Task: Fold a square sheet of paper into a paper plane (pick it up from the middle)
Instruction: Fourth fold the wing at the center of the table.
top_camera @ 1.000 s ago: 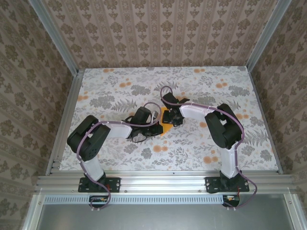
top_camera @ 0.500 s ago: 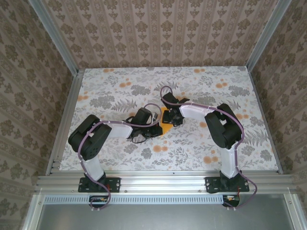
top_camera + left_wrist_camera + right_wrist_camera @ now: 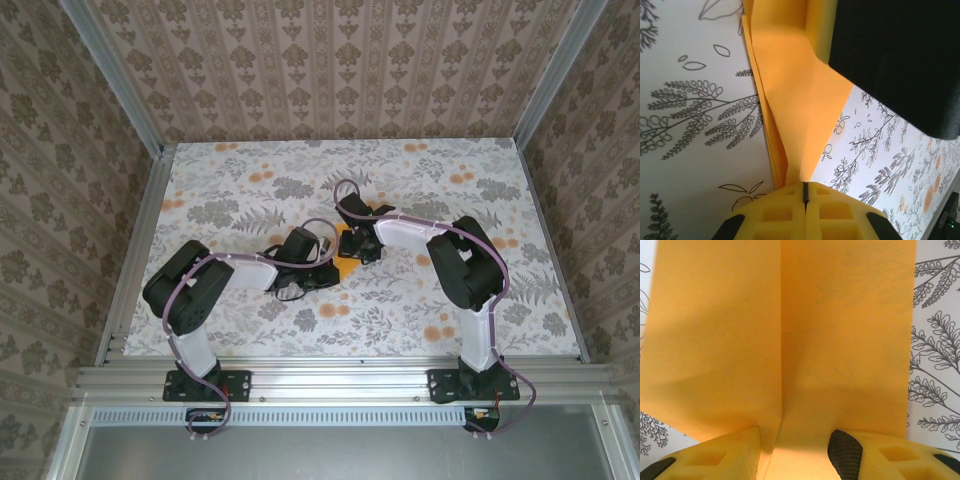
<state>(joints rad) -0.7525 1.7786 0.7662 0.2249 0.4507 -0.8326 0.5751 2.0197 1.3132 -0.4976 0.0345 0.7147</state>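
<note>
A: Paper, where's it at?
B: The sheet of paper [image 3: 346, 270] is approx mid-table, lying on the flower-print table [image 3: 230, 190] btwn the two grippers. It's creased into a smaller shape, not a flat square. From the top cam most of it is hidden under the arms.
A: Left gripper?
B: The left gripper [image 3: 805, 189] is clamped tight. Its yellow fingers [image 3: 765, 215] are pressed together w/ no gap, and the paper's narrow end runs straight into the seam, so it's pinching the paper. Folded layers widen out away from the fingers.
A: And the right one?
B: The right gripper [image 3: 795, 442] has its fingers spread, w/ paper spanning the gap. One straight crease runs away from it, nearer its left finger. It looks released, not pinching. Can't tell if the tips touch the paper.
A: How close are the two?
B: Just beside each other. The left one comes in from the near left, the right one from the far right.
</note>
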